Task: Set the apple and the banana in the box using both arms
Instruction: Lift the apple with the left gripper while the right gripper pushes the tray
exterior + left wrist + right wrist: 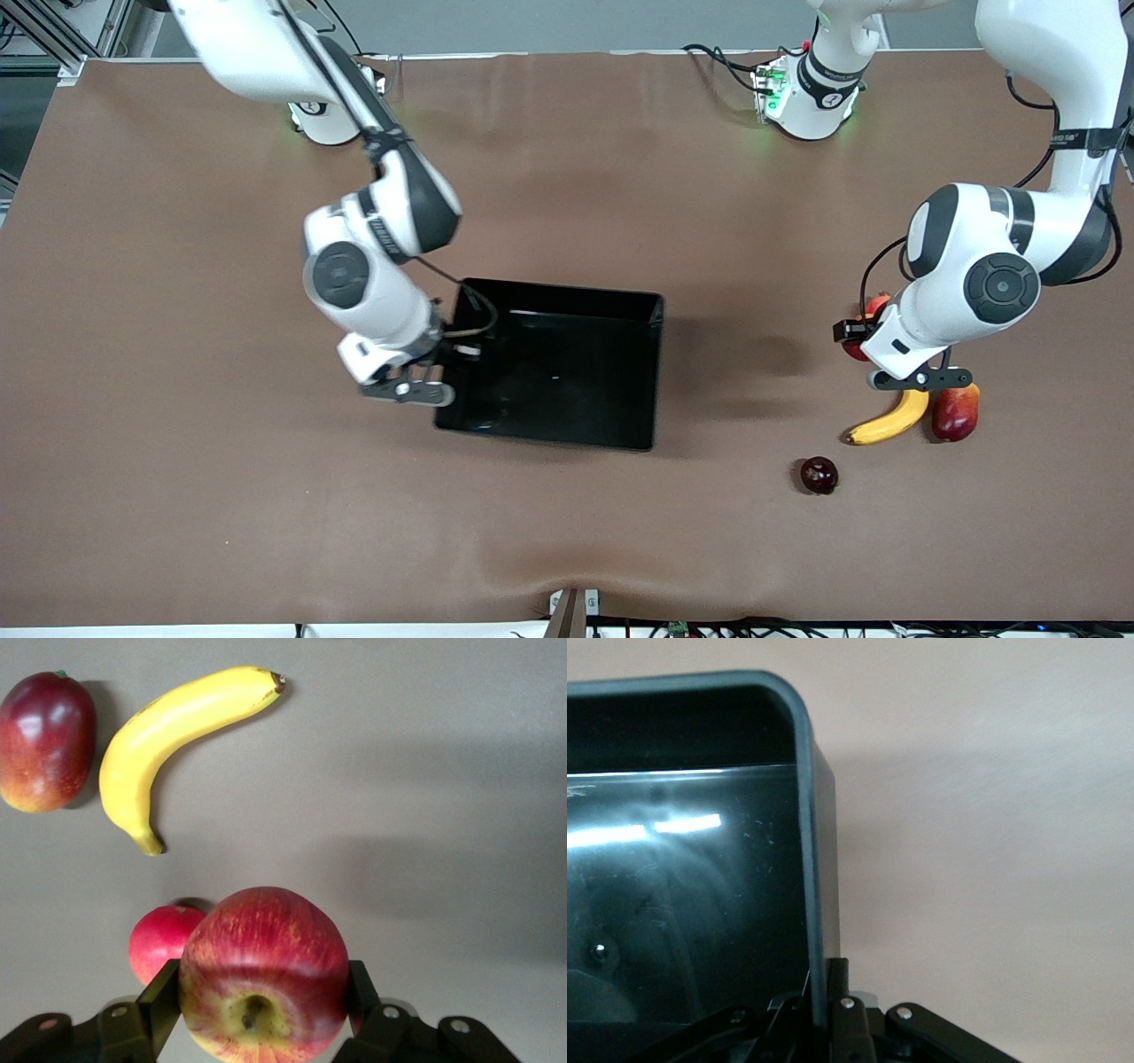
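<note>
My left gripper (864, 333) is shut on the apple (262, 979). It is red with yellow speckles, its stem dimple faces the left wrist camera, and it is held over the table at the left arm's end. The banana (889, 420) lies on the table close by and also shows in the left wrist view (168, 735). The glossy black box (567, 297) is held up over mid-table, with nothing in it. My right gripper (415, 386) is shut on the box's side wall (819, 859) at the right arm's end, one finger inside and one outside.
An oblong red-orange fruit (955, 412) lies beside the banana. A plain red fruit (161, 943) sits on the table below the held apple. A small dark red fruit (819, 476) lies nearer the front camera than the banana. Brown mat covers the table.
</note>
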Controlling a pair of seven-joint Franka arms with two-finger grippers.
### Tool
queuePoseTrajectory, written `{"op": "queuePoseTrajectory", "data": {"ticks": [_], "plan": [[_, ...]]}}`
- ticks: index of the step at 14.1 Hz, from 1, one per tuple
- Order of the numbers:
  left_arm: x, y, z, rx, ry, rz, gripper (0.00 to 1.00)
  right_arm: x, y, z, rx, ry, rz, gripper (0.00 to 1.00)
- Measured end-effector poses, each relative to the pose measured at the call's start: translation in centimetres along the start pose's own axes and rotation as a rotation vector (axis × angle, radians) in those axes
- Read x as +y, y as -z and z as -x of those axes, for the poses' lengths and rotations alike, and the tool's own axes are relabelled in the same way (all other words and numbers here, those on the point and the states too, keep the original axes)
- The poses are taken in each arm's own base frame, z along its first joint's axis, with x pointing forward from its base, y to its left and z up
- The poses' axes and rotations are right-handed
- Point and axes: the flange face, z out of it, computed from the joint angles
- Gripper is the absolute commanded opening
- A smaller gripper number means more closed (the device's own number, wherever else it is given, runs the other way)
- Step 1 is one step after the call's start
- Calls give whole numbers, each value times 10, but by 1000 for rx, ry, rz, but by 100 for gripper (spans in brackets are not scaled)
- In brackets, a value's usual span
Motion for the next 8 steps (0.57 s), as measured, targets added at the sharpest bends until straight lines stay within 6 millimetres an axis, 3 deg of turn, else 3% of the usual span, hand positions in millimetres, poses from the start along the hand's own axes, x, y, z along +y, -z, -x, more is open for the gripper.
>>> {"op": "queuePoseTrajectory", "data": {"ticks": [3, 8], "plan": [[11, 1, 1, 0, 9, 2, 0, -35, -39, 27, -2, -30, 1, 0], [61, 4, 12, -1, 69, 14, 0, -69, -78, 62, -8, -1, 7, 0]]}}
